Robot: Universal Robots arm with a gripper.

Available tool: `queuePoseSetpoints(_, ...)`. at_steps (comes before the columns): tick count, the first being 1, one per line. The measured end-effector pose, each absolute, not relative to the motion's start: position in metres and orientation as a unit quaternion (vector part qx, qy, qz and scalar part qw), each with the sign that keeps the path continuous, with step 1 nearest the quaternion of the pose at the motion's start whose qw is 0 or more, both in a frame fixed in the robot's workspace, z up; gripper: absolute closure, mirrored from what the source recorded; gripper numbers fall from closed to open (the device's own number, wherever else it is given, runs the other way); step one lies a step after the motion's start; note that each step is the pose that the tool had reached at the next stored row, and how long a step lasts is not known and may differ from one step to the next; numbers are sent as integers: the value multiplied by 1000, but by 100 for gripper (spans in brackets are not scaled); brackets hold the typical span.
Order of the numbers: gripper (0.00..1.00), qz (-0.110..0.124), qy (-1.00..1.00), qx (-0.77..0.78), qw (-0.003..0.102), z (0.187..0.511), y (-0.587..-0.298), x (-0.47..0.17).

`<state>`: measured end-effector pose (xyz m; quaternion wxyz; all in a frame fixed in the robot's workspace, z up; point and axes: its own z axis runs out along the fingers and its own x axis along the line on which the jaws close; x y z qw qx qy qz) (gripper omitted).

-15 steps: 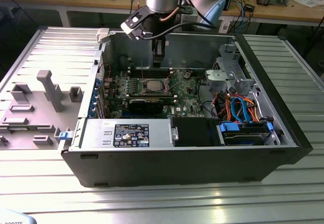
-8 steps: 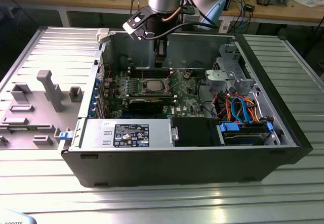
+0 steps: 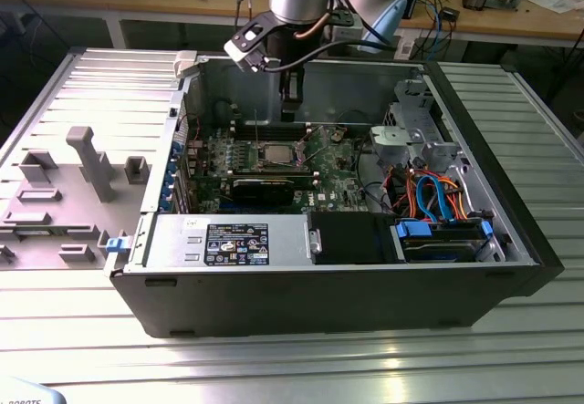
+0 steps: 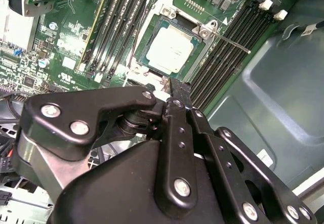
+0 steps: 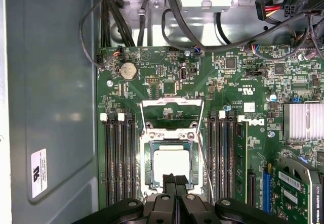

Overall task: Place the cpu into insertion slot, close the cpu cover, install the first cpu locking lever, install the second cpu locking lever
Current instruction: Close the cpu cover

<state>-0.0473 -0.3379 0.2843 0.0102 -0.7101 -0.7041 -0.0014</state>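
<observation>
The cpu (image 5: 171, 164) lies flat in the insertion slot (image 5: 149, 169), its silver-grey face showing; it also appears in the second wrist view (image 4: 169, 49) and in the exterior view (image 3: 276, 155). The cpu cover (image 5: 172, 102) is swung open and stands tilted up off the board at the slot's hinge edge. A thin wire locking lever (image 5: 202, 161) stands free along one side of the slot (image 4: 230, 41). My gripper (image 5: 175, 179) hangs just above the slot's near edge, fingers shut together with nothing between them (image 4: 174, 88). In the exterior view it (image 3: 288, 105) hovers over the board's rear.
Long black memory slots (image 5: 117, 158) flank the socket on both sides. A black expansion card (image 3: 263, 188) sits in front of it in the exterior view. Cables (image 3: 436, 199) and a drive cage (image 3: 415, 130) fill the case on the exterior view's right. The case wall (image 5: 50, 107) stands close by.
</observation>
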Motion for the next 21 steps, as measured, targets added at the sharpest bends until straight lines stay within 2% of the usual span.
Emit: queuePoseSetpoints(21,89,-1,-704,-710,10,284,-338,-33)
